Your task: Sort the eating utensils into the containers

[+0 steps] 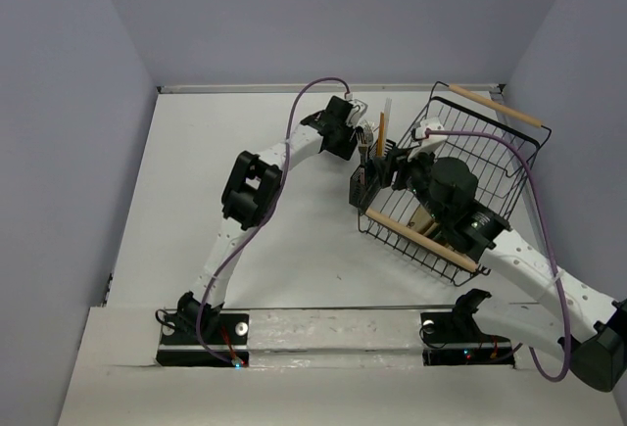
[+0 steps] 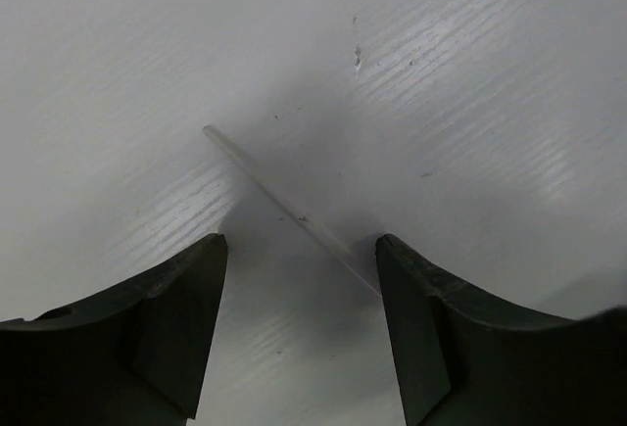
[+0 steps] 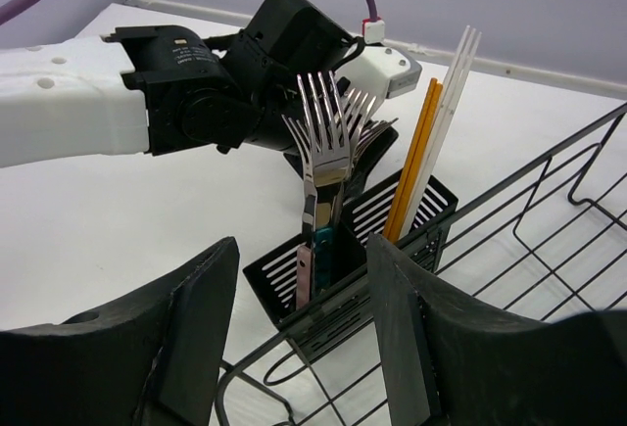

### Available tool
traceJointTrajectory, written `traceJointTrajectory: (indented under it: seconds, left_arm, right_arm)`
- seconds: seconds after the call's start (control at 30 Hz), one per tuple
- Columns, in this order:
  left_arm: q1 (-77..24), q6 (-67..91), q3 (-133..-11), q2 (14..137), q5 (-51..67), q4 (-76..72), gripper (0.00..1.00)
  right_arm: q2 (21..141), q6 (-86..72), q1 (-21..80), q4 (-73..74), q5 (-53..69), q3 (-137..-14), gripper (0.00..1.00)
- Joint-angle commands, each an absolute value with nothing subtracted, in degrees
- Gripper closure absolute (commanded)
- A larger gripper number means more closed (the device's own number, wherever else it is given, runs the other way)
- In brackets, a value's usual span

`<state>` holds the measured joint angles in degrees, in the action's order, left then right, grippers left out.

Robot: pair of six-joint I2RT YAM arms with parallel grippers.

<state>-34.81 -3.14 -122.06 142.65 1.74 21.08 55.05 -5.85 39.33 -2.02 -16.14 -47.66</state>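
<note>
**Operator:** Where is the utensil we are working on, and how are the left jaws set?

**Technician:** One pale chopstick (image 2: 284,206) lies flat and slantwise on the tabletop (image 2: 441,73). We have the left jaws spread and low over the surface, with one finger (image 2: 176,328) on each side of the stick's near end. Nothing is pinched. The stick's end runs close to one finger, and we cannot tell whether they touch. We straddle the stick because something this thin can only be gripped from both sides at once.

**Operator:** Where are the other utensils?

**Technician:** The cutlery holder (image 3: 279,279) stands just beside the wall of the wire rack (image 1: 421,238). The forks (image 3: 323,132) stand tines up in one compartment. The orange-yellow and white chopsticks (image 3: 431,142) stand upright in the next one. We keep each kind in its own compartment, so we judge that the loose stick belongs with the upright chopsticks and that the sort is near its end.

**Operator:** And the right jaws?

**Technician:** They are spread and pinch nothing. They hang over the rack's rim, facing the holder. We judge that they wait there to steady the holder, but we cannot tell whether they touch the rack.

**Operator:** What should we watch for?

**Technician:** The stick may roll or slip sideways when the jaws close. We advise closing squarely across it and lifting it level.
</note>
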Motion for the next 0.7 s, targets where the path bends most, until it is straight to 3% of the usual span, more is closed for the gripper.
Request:
traceJointTrajectory:
  seconds: [0.0,0.2,0.4,0.53,0.63,0.67]
  left_arm:
    - [-35.0,-4.1,-115.7,138.6,2.8,22.5,0.32]
    - [-34.6,-5.2,-104.4,132.6,4.5,20.3,0.66]
    - [-33.8,-5.2,-98.2,128.5,4.7,17.4,0.91]
    - [-32.5,-6.3,-95.5,126.7,3.6,16.2,1.0]
    - [-31.6,-7.8,-93.4,125.3,4.1,15.8,1.0]
    - [-31.5,-8.3,-92.7,123.9,4.4,15.8,0.95]
  right_arm:
    - [53.4,-5.7,38.9,-3.0,-17.4,-47.1,0.39]
    - [52.3,-5.8,38.9,-2.7,-17.3,-46.9,0.39]
    - [50.0,-6.3,38.9,-2.3,-17.5,-46.5,0.4]
    - [47.8,-6.5,38.9,-0.8,-18.1,-46.1,0.4]
    - [45.6,-6.5,38.9,-0.2,-19.0,-45.4,0.4]
    - [45.1,-6.5,38.9,-0.2,-19.1,-45.4,0.4]
